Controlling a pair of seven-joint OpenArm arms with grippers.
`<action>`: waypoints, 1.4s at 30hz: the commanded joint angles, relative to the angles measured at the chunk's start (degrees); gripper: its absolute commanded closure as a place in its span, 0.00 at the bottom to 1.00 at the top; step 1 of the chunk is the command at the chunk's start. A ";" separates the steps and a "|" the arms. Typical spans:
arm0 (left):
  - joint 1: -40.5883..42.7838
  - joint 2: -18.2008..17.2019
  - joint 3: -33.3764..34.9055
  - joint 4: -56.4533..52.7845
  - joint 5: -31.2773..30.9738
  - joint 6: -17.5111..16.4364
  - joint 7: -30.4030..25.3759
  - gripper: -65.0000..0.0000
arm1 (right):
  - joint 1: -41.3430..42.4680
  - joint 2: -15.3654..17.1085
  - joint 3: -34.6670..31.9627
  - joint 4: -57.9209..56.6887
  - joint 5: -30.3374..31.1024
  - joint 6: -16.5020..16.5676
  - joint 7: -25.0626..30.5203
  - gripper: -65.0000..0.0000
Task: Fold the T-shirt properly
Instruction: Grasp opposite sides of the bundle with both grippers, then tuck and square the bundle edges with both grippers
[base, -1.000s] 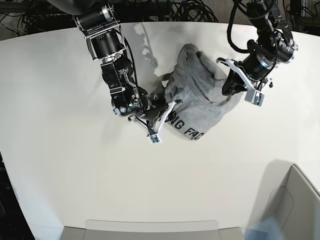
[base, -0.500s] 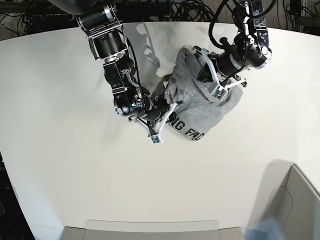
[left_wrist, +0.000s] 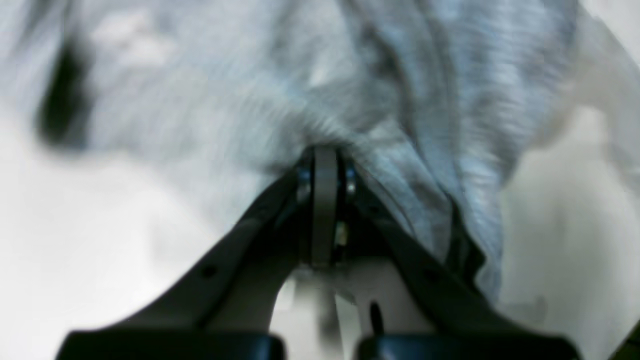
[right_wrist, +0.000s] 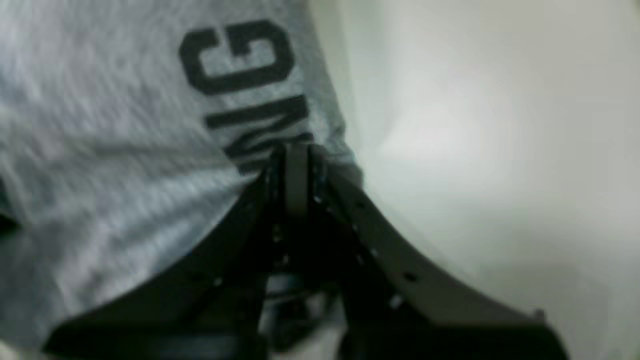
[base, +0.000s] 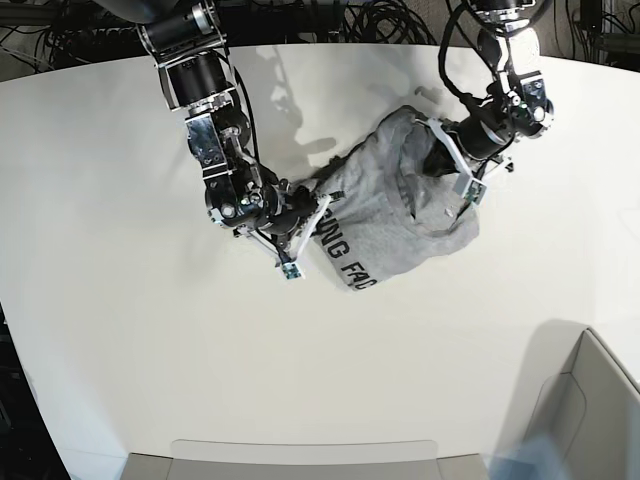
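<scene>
T-shirt (base: 400, 205) bunched between both grippers — right gripper (right_wrist: 296, 165) pinches the lettered edge, left gripper (left_wrist: 325, 167) shut and empty over plain cloth — lettering (right_wrist: 250, 85) legible at right wrist and in base view

White, matte worktop (base: 150, 340) with a curved far edge, evenly lit and carrying soft shadows. Behind it, a dark zone of tangled black cables (base: 370, 20). At lower right, the pale corner of a box (base: 590, 400).

a heather-grey t-shirt (base: 400, 205) lies bunched and crumpled, not folded, on the far middle of the white table (base: 150, 340), its black block capital lettering showing along the near left edge, with deep folds gathered at its right side.
</scene>
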 joint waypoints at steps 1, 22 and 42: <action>0.47 -2.85 -2.84 -0.07 5.28 2.13 3.56 1.00 | 1.06 0.22 0.26 1.82 -0.82 -0.50 -0.69 1.00; -20.36 -5.40 -4.59 -2.62 5.28 2.13 4.53 1.00 | -6.41 3.04 -4.05 26.09 -0.82 5.57 -9.92 1.00; 4.43 -5.14 3.32 23.31 5.28 2.13 13.49 1.00 | 16.27 0.75 -4.58 -7.67 -1.34 4.95 0.37 1.00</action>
